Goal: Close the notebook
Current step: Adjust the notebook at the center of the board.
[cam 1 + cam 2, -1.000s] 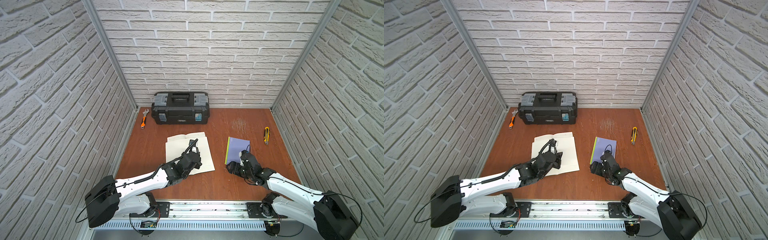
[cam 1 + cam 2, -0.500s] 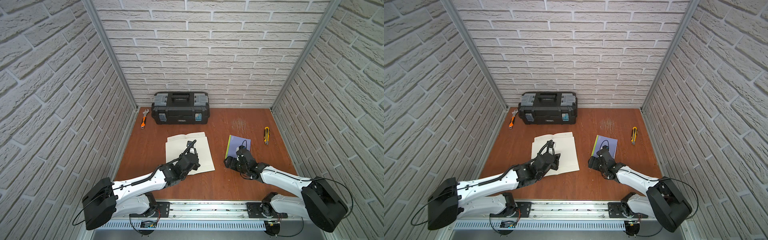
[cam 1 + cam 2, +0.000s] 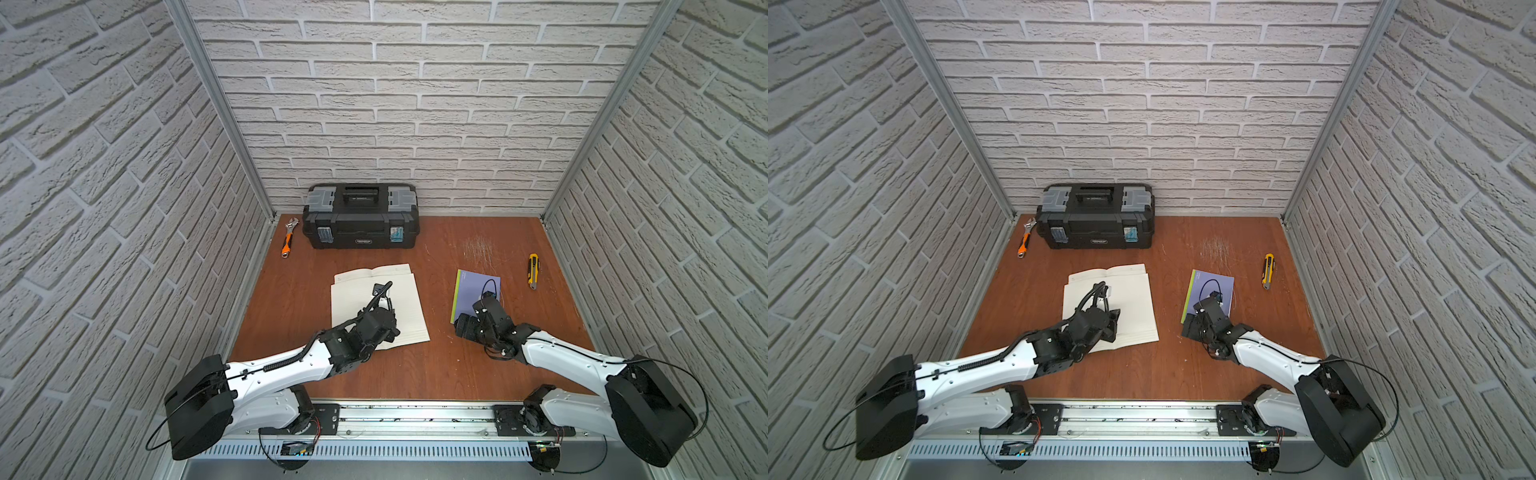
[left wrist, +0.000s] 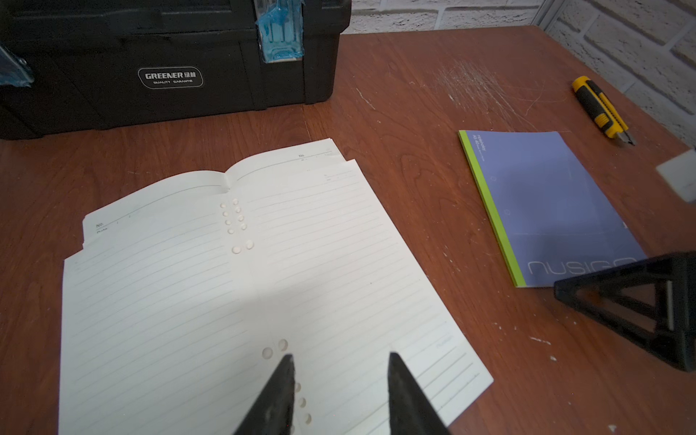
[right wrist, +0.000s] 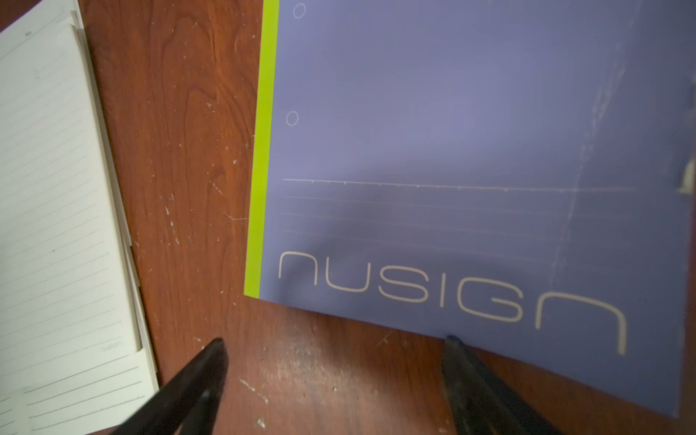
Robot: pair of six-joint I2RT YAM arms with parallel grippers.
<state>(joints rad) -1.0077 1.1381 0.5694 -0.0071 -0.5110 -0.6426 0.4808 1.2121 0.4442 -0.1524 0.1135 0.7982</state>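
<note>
The open notebook (image 4: 180,286) lay under the left gripper (image 4: 339,356), spine running near-to-far, jaws parted and empty. The right gripper (image 5: 335,339), likewise parted, sat rightward by the purple pad (image 5: 452,132).

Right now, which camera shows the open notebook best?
The left wrist view: the open notebook lies close, both pages and the fold plain. In both top views the left arm covers part of the open notebook. The right wrist view shows only one edge.
</note>
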